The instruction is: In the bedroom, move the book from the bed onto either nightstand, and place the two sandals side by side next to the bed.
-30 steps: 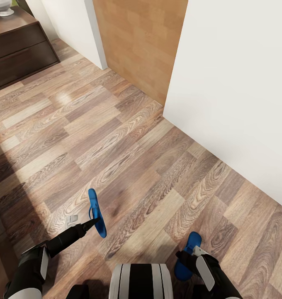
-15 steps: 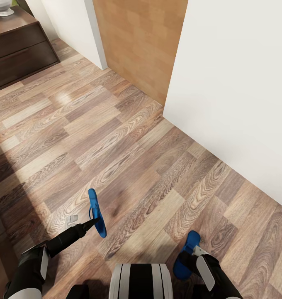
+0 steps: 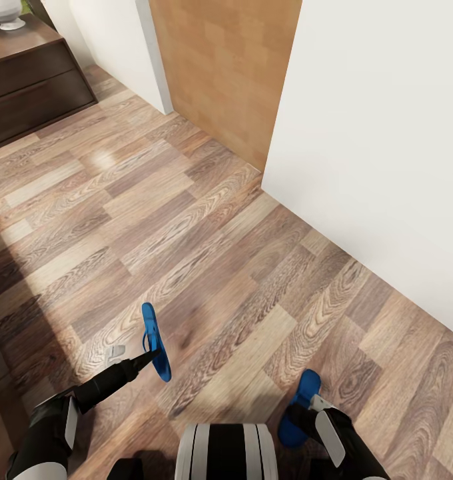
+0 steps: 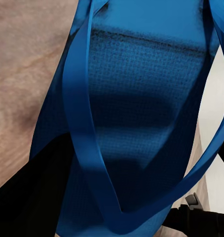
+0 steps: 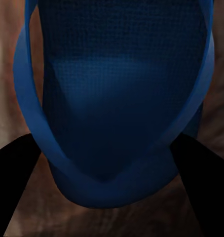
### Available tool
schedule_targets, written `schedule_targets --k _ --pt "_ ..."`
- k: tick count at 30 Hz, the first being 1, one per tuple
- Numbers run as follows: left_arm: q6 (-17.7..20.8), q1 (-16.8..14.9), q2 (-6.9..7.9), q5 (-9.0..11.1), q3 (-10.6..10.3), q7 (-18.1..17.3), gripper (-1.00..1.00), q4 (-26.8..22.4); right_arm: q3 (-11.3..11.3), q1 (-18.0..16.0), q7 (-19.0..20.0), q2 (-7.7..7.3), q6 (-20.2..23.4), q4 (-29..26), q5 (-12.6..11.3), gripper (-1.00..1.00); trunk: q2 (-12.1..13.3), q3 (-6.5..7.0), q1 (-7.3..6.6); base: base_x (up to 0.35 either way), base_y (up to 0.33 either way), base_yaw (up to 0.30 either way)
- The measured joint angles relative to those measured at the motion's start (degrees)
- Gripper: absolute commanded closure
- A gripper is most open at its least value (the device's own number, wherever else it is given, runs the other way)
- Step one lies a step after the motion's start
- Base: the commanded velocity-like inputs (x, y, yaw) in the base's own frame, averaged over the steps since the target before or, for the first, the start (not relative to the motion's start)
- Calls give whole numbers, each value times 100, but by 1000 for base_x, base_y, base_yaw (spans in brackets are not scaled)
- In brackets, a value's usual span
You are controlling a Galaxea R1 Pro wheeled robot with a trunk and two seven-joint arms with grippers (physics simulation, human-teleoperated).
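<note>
Wood-plank floor (image 3: pixel 206 253), grey-brown and grained, runs between white walls (image 3: pixel 380 153) and a tan wooden panel (image 3: pixel 220 73).
Each arm carries a bright blue flip-flop with a woven-textured sole and thin straps: the left gripper (image 3: pixel 148 357) has its jaws clamped on the left sandal (image 3: pixel 154 340); the right gripper (image 3: pixel 308 408) grips the right sandal (image 3: pixel 300 407). A dark-brown cabinet (image 3: pixel 33 80) stands at far left.

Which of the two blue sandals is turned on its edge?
The sandal in the left end effector: this left sandal shows edge-on, while the right sandal shows its broad face.
</note>
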Motion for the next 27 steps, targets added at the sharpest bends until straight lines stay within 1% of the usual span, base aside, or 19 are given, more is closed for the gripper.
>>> schedule_targets --k 23,27 --pt "0 0 0 0 0 0 100 0 6 0 43 9 0 -17 0 100 31 510 -59 0 0 0" --pt "1 0 0 0 0 1 100 0 12 0 38 17 13 -209 -3 100 36 599 -70 0 0 0"
